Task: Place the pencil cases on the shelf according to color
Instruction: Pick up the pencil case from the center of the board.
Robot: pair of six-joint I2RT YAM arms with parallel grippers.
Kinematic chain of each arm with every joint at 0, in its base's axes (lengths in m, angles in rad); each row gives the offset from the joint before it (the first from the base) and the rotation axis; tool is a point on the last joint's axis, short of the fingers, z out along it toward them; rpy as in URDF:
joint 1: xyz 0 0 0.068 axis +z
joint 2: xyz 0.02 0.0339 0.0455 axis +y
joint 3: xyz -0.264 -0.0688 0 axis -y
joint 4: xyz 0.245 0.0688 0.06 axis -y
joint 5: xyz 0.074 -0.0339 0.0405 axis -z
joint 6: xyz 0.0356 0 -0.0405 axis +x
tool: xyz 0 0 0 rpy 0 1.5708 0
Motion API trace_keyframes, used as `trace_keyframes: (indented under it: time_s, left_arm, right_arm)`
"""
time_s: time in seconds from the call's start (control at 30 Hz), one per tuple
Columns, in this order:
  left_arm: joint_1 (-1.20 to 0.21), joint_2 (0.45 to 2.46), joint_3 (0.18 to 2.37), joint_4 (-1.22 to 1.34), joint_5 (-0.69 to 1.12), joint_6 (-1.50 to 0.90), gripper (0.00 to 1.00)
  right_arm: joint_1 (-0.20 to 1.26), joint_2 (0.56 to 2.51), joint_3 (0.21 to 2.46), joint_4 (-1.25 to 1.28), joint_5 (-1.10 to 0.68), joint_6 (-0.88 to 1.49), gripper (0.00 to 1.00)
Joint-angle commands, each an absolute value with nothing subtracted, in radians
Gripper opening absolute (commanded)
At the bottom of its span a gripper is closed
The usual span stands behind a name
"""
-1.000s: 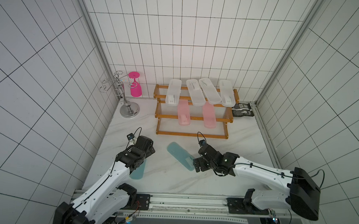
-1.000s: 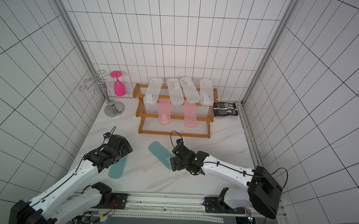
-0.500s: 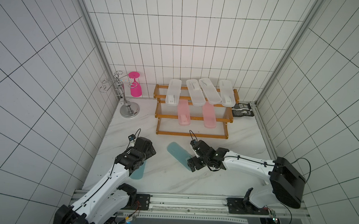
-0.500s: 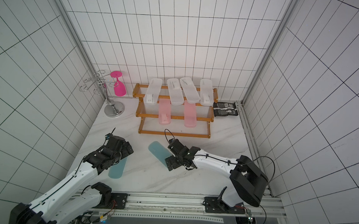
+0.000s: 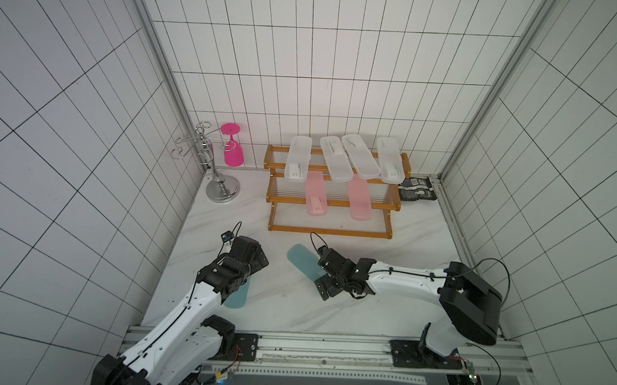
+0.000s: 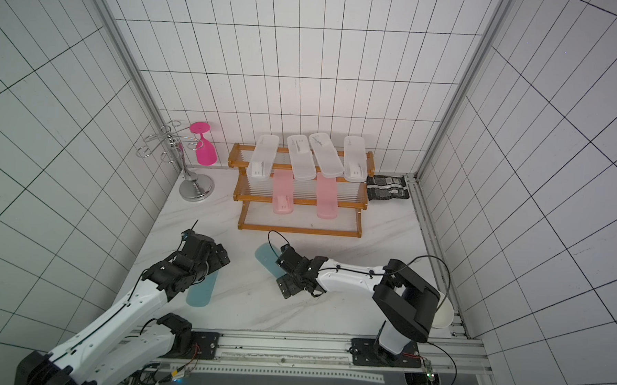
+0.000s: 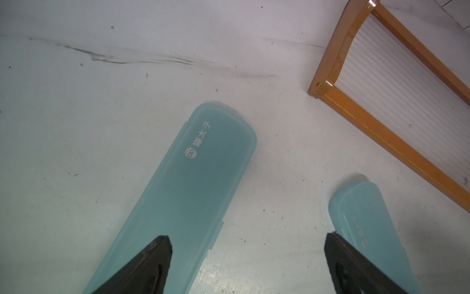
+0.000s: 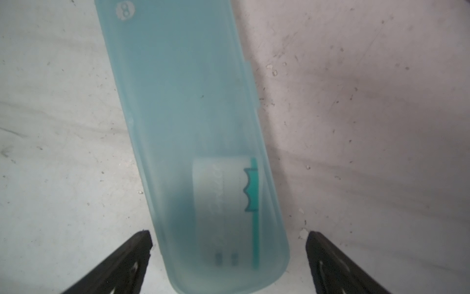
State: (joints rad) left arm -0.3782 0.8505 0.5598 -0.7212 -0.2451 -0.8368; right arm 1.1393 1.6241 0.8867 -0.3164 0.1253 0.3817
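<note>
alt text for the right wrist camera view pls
A teal pencil case lies flat on a white marble table, one rounded end between the two black fingers of the open right hand, which is not gripping it. A white label shows through the plastic near that end.

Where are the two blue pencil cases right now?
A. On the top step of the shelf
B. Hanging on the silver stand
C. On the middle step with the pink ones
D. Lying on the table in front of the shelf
D, since one blue case and the other blue case both lie flat on the table, in front of the shelf.
</note>
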Motion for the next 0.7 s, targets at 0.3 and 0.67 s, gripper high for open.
trace_keyframes:
  time_s: [0.3, 0.67]
  left_arm:
    - [-0.374, 0.818, 0.573, -0.713, -0.223, -0.834, 0.98]
    - [-0.374, 0.774, 0.605, -0.731, -0.21, -0.839, 0.98]
  right_arm:
    - [1.165, 1.641, 0.875, -0.282, 0.173, 0.426, 0.98]
    - [1.187, 1.686, 0.891, -0.299, 0.207, 0.462, 0.87]
